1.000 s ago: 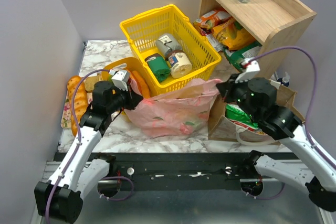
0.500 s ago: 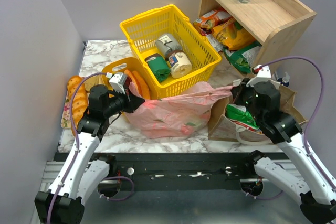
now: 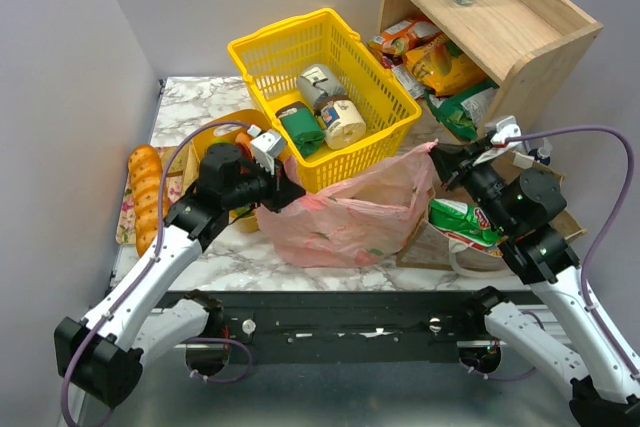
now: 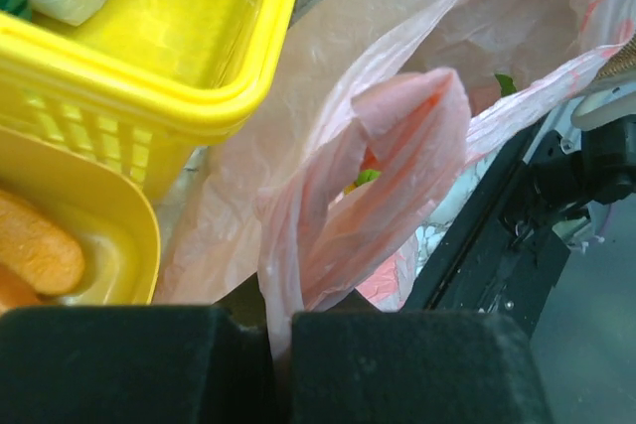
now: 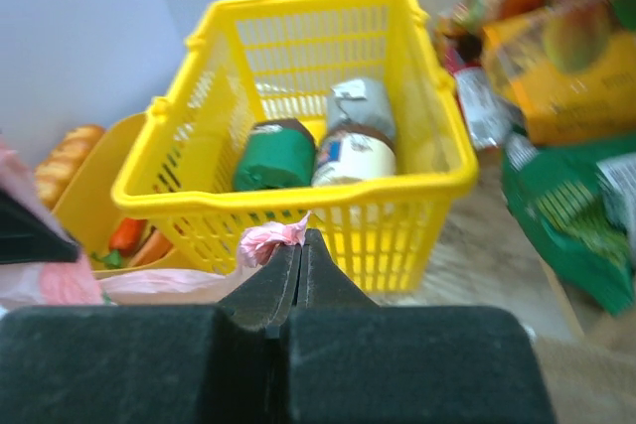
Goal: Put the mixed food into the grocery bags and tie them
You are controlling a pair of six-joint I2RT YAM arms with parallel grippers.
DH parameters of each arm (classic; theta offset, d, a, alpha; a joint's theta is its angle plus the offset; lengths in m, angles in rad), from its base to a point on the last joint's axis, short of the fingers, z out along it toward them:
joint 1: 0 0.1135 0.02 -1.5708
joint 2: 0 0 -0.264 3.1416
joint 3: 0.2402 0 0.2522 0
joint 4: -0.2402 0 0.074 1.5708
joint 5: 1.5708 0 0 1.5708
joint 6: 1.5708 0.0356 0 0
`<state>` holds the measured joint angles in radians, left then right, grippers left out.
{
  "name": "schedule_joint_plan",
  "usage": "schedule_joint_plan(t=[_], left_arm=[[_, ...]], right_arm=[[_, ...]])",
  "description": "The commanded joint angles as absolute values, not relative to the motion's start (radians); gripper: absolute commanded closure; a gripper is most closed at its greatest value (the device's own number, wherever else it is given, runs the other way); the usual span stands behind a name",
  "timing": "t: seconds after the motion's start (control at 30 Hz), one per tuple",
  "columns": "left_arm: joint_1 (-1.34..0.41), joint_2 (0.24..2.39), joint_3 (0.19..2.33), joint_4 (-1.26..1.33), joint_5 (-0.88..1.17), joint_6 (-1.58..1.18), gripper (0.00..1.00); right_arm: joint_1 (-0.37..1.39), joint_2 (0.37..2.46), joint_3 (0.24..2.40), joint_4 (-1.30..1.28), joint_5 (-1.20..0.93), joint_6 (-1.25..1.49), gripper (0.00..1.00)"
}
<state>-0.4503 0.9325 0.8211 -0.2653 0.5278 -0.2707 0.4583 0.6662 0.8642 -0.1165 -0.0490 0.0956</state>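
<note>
Top external view has the pink bag (image 3: 345, 217) slumped on the table (image 3: 200, 97) just in front of the yellow basket (image 3: 280, 29), between the two arms. The left gripper (image 3: 284, 185) is pressed together on the bag's left handle (image 4: 397, 156), which the left wrist view shows as a loop rising from the pinch. The right gripper (image 3: 441, 161) is likewise clamped, on a pink scrap of the other handle (image 5: 270, 237). Off to the right, the crisp packet (image 3: 463, 223) lies at the mouth of the brown paper bag (image 3: 413, 237). Opening the pink bag looks to be the step in hand. To do it well, hold both handles apart so that the bag's mouth opens. Spread them gently, without straining the thin film, so it does not tear, and stay clear of the basket's rim.
</note>
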Motion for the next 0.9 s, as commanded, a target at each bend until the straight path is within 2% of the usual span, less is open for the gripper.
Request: schedule_joint_plan(t=[0.0,0.17,0.33,0.4,0.53,0.63,0.77,0.83,0.87], left_arm=[[-0.479,0.992,0.871,-0.256,0.554,-0.223,1.00],[-0.480,1.022,0.913,-0.310,0.482,-0.160,1.00],[-0.463,1.006,0.965,-0.436,0.270,-0.077,1.00],[-0.422,0.994,0.951,-0.448,0.223,-0.075,1.00],[-0.319,0.976,0.905,-0.440,0.190,-0.084,1.00],[-0.236,0.986,0.868,-0.420,0.189,-0.083,1.00],[-0.229,1.005,0.884,-0.419,0.208,-0.058,1.00],[-0.229,1.000,0.877,-0.402,0.279,-0.048,1.00],[-0.229,0.997,0.873,-0.391,0.297,-0.046,1.00]], right_arm=[[0.460,0.699,0.856,0.089,-0.198,0.011,0.99],[0.460,0.767,0.900,0.104,-0.325,0.011,0.99],[0.462,0.837,1.006,0.003,-0.387,0.064,0.99],[0.462,0.822,1.002,-0.031,-0.342,0.101,0.99],[0.462,0.772,0.973,-0.113,-0.078,0.170,0.99],[0.460,0.738,0.942,-0.162,0.044,0.155,0.99],[0.460,0.729,0.922,-0.181,-0.061,0.072,0.99],[0.460,0.733,0.927,-0.187,-0.209,0.017,0.90],[0.460,0.736,0.930,-0.187,-0.265,0.009,0.79]])
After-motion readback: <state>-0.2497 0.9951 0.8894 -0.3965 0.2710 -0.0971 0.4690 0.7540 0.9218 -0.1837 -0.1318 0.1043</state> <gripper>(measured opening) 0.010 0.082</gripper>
